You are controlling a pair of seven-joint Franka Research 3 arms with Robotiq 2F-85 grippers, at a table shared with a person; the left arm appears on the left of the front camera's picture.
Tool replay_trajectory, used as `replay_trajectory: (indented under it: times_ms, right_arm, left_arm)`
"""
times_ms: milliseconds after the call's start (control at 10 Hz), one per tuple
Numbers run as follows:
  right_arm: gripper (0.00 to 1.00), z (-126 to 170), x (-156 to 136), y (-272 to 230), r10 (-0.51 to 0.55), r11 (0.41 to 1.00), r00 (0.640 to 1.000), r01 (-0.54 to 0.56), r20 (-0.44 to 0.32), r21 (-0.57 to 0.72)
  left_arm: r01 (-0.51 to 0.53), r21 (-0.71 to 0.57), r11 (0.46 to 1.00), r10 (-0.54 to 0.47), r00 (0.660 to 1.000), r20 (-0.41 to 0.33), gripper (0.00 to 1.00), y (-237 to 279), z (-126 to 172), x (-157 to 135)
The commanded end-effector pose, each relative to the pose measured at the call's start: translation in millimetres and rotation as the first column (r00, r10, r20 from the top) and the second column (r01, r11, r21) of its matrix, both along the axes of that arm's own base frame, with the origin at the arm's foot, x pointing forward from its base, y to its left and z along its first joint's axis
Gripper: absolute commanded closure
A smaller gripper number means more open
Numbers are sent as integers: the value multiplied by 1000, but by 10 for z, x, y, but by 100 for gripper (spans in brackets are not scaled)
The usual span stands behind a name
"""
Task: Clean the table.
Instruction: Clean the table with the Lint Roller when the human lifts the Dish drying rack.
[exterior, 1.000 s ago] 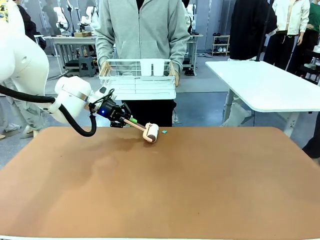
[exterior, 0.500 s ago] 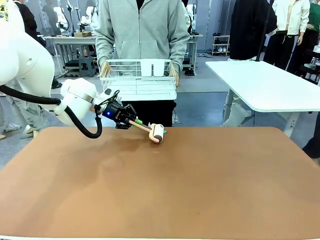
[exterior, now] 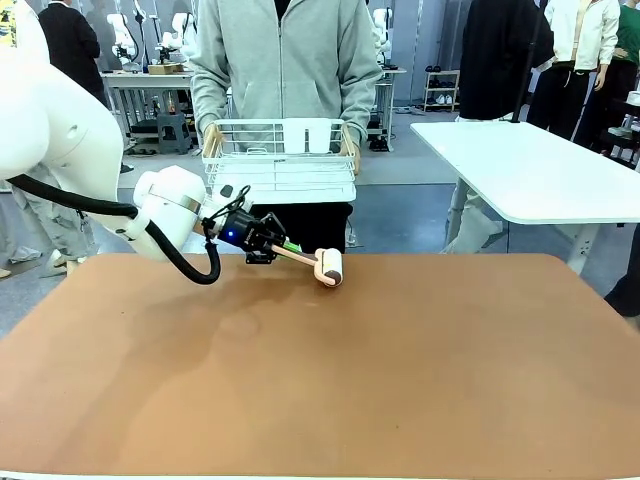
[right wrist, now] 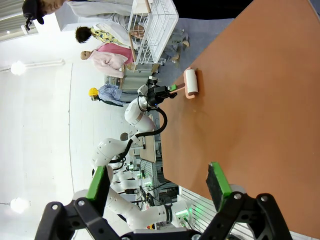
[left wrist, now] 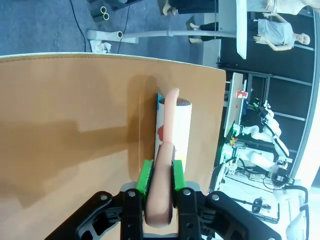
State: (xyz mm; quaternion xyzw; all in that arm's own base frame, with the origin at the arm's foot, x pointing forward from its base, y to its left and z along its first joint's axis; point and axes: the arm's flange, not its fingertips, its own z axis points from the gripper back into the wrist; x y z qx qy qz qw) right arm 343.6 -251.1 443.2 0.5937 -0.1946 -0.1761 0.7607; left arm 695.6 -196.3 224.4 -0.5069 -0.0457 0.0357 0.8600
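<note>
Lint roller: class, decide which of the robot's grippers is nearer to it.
Left. The left gripper is shut on the handle of the lint roller; the right gripper is open, far from the roller across the table.

A white-topped table (exterior: 530, 170) is standing on the grey floor (exterior: 400, 215) at the right, while metal-framed workbenches (exterior: 130, 80) and a small shelf rack (exterior: 441, 90) are sitting farther back
</note>
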Motion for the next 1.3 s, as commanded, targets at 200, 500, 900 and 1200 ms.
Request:
replay_trajectory:
  times_ms: [200, 500, 900, 1200]
  right_arm:
    - [0, 21, -31, 21, 0, 1000, 1000, 0, 16, 8]
    - [0, 21, -31, 21, 0, 1000, 1000, 0, 16, 8]
    - [0, 21, -31, 21, 0, 1000, 1000, 0, 16, 8]
    - [0, 21, -31, 21, 0, 1000, 1000, 0, 16, 8]
  left_arm:
    - [74, 87, 993, -75, 997, 2, 85, -217, -345, -194]
    - [100, 74, 992, -102, 995, 24, 98, -264, -285, -226]
    - [141, 27, 990, -142, 987, 81, 98, -174, 119, -343]
    - [185, 5, 983, -185, 979, 89, 98, 57, 635, -545]
